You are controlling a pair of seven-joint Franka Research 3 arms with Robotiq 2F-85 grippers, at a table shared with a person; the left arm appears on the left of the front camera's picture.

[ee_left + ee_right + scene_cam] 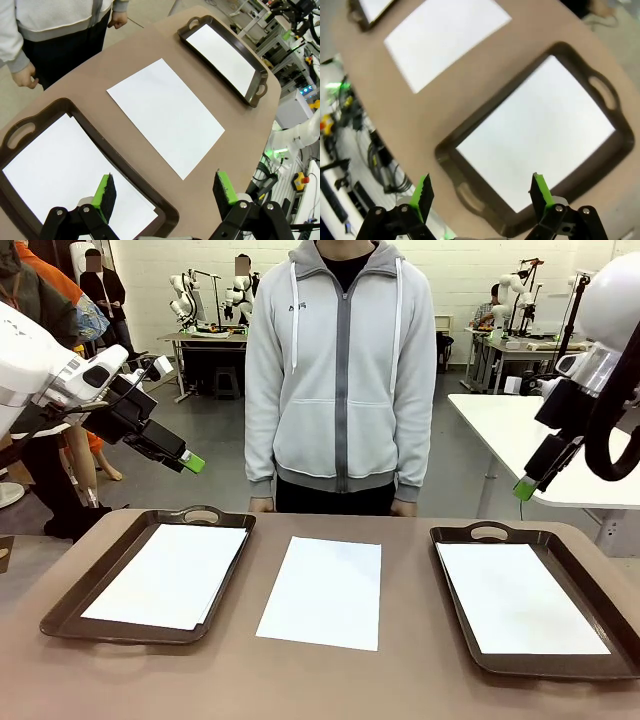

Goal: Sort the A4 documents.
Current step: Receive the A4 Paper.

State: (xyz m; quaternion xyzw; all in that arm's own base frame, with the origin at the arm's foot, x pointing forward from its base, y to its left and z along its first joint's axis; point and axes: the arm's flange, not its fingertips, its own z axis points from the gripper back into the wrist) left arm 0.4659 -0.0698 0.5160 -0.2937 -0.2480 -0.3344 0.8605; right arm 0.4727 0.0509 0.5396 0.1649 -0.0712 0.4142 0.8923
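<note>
Now, with left gripper (196, 462) at upper left and right gripper (524, 488) at right both wide open, empty, raised: descend flat onto loose A4 sheet (322, 591) mid-tabletop (400, 680), between left tray (62, 614) and right tray (452, 585); pinch one edge only.

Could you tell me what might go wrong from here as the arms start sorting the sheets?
1. The middle sheet lies flat on the bare table, so the open left gripper may crumple or push it rather than lift it.
2. The left tray seems to hold stacked, slightly offset sheets; several could lift together.
3. The person's hands rest near the far edge, close to any reach.
</note>
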